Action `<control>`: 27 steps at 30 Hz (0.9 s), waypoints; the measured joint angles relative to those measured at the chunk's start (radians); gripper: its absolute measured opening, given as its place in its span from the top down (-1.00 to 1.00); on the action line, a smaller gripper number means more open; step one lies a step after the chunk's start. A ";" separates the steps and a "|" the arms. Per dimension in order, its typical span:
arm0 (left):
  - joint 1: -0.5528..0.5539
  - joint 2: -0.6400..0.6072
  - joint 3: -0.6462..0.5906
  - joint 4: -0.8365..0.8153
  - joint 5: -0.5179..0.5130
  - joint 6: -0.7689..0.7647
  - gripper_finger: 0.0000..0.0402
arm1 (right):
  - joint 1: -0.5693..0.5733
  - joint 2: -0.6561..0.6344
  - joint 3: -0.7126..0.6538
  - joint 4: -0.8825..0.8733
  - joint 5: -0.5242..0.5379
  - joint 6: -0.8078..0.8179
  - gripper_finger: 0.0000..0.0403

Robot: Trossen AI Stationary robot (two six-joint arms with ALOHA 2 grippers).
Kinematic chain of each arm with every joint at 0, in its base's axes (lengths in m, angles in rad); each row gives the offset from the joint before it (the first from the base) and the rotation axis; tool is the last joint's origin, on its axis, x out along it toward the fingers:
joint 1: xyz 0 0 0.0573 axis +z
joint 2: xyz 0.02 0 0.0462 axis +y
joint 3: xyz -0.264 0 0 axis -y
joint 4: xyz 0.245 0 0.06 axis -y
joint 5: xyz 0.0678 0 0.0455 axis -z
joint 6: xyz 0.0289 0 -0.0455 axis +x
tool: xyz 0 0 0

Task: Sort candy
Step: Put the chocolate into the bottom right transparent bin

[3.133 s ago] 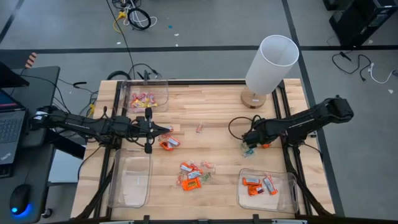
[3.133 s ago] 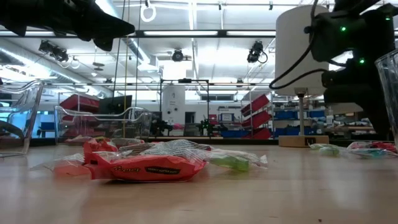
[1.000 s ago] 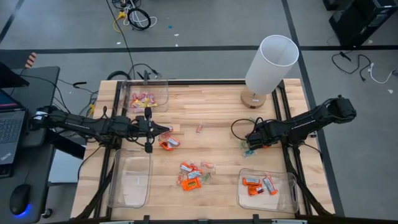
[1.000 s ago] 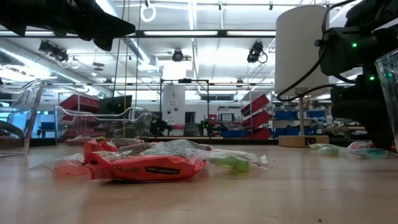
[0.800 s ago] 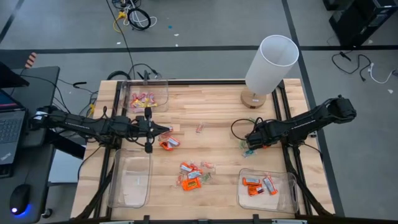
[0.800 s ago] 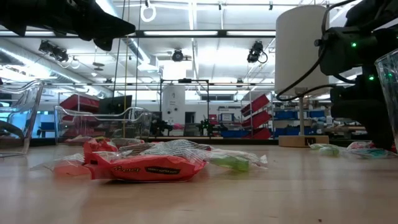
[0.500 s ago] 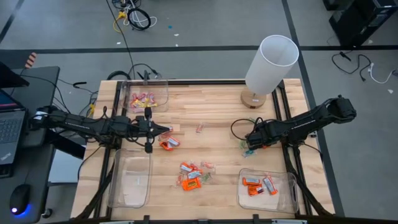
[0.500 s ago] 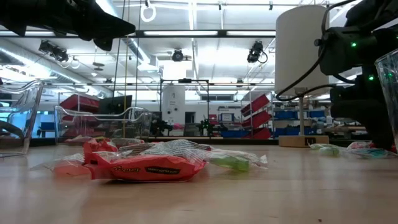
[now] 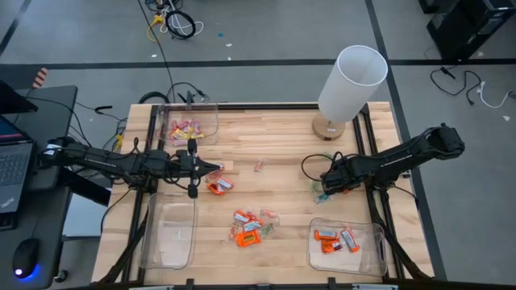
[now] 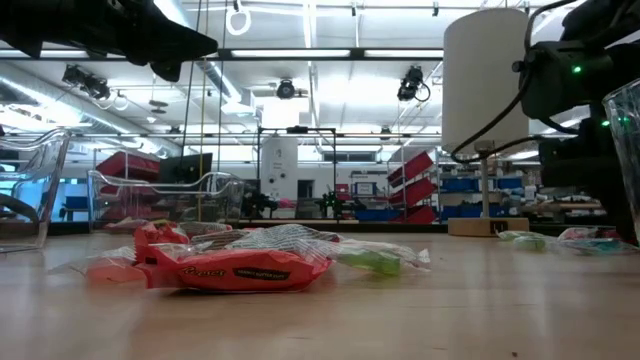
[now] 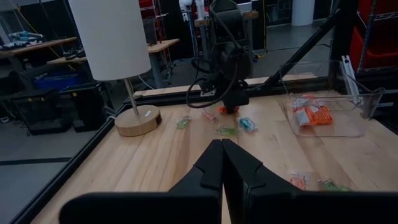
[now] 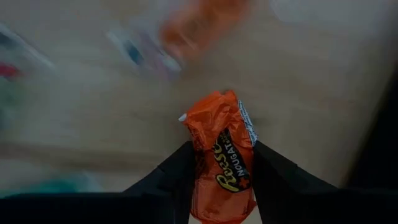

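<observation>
Over on the left side of the wooden table [image 9: 274,141], the left gripper [image 9: 219,167] hangs above the boards with its fingers [image 11: 214,165] pressed together on nothing, just beside an orange sweet [image 9: 218,186]. Behind it a clear bin [image 9: 190,124] holds pink-and-yellow sweets, and nearer the front edge another clear bin [image 9: 168,234] sits beside the arm. Toward the middle lies a loose heap of orange candy [image 9: 247,227] with a few pale wrappers around it, seen close up in the low view [image 10: 225,266]. Farther right stands a white lamp [image 9: 348,84]. Below it the right gripper [image 9: 331,184] is down at the table, its fingers [image 12: 171,171] pinching an orange Reese's sweet [image 12: 222,162]; teal and green wrappers lie beside it. At the front right corner, a third bin [image 9: 376,248] holds orange sweets.
</observation>
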 joint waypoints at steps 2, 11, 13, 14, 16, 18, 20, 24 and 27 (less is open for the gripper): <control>0.000 0.000 0.000 0.000 0.000 0.000 0.97 | 0.000 -0.018 0.000 -0.010 -0.004 0.001 0.34; 0.000 0.000 0.000 0.002 0.000 0.000 0.97 | 0.001 -0.100 0.002 -0.009 -0.028 -0.006 0.37; 0.000 0.000 0.000 0.002 0.000 0.000 0.97 | 0.003 -0.124 0.003 -0.007 -0.037 -0.013 0.39; 0.000 0.000 0.000 0.002 0.000 0.000 0.97 | 0.002 -0.136 0.003 -0.003 -0.037 -0.014 0.39; 0.000 0.000 0.000 0.002 -0.001 0.000 0.97 | 0.002 -0.158 0.003 0.009 -0.036 -0.024 0.40; 0.000 0.000 0.000 0.004 -0.002 0.001 0.97 | 0.003 -0.180 0.003 0.036 -0.024 -0.035 0.41; 0.000 0.000 0.000 0.010 -0.002 0.001 0.97 | 0.003 -0.199 0.004 0.075 -0.014 -0.056 0.42; 0.000 0.000 0.000 0.023 -0.004 0.002 0.97 | 0.003 -0.218 0.005 0.178 0.004 -0.106 0.45; 0.000 0.000 0.000 0.026 -0.005 0.002 0.97 | 0.003 -0.218 0.005 0.272 0.011 -0.150 0.49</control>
